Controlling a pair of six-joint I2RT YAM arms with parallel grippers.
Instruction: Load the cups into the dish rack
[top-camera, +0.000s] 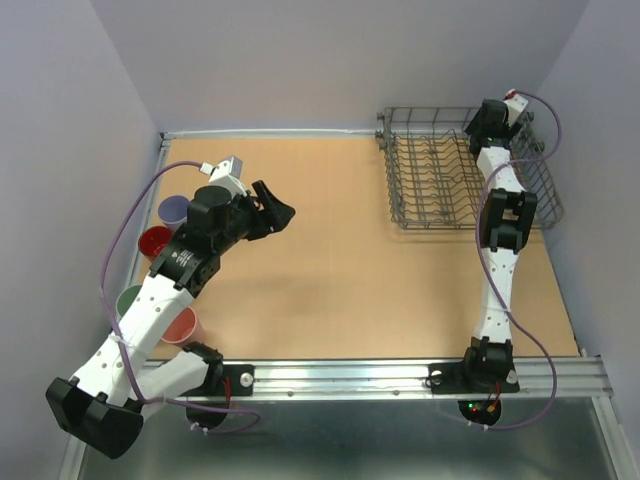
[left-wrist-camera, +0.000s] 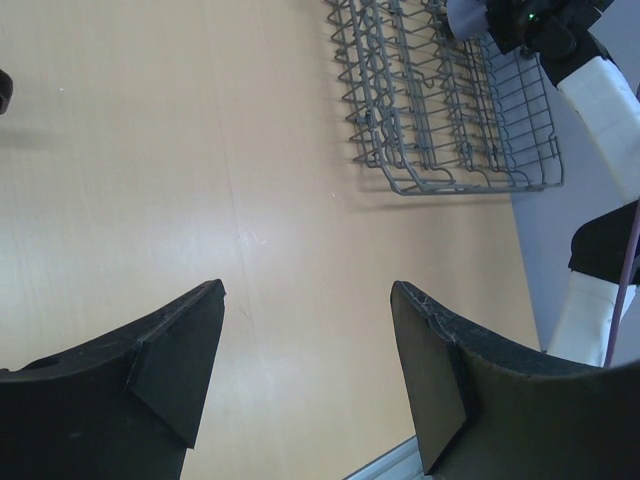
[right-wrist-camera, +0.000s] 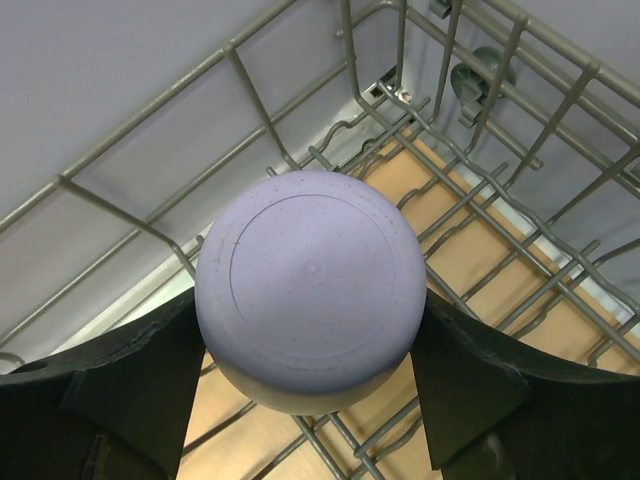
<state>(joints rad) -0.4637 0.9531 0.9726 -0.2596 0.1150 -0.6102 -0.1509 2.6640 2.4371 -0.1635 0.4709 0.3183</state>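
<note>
Presently I am pinching a lavender cup (right-wrist-camera: 305, 285) in my right gripper (right-wrist-camera: 310, 335). The two fingers are pressing on opposite sides of its wall, and its round base is facing my wrist camera. I am holding it inside the dish rack (top-camera: 470, 221), which is sitting at the far right corner of the table (top-camera: 340, 270). The cup is hanging close to the rack's far wall, above the wire floor. Its mouth is pointing away from me and is hiding behind its own body, so I cannot tell whether the rim is touching the tines or the floor wires. From the top view my wrist is covering both the gripper and the cup.

My left gripper (left-wrist-camera: 307, 290) is hovering with its fingers spread wide and gripping nothing. It is hanging over bare wood toward the table's left side, well apart from the rack.

Four more cups are standing along the table's left edge, and my left arm (top-camera: 150, 310) is covering part of each. They are a second lavender cup (top-camera: 171, 208), a red cup (top-camera: 154, 240), a green cup (top-camera: 127, 298) and a pink cup (top-camera: 186, 326). Good parts of the green and pink ones are showing. A dark shape is being cut off at the left border of my left wrist view, and I cannot tell what it is.
</note>
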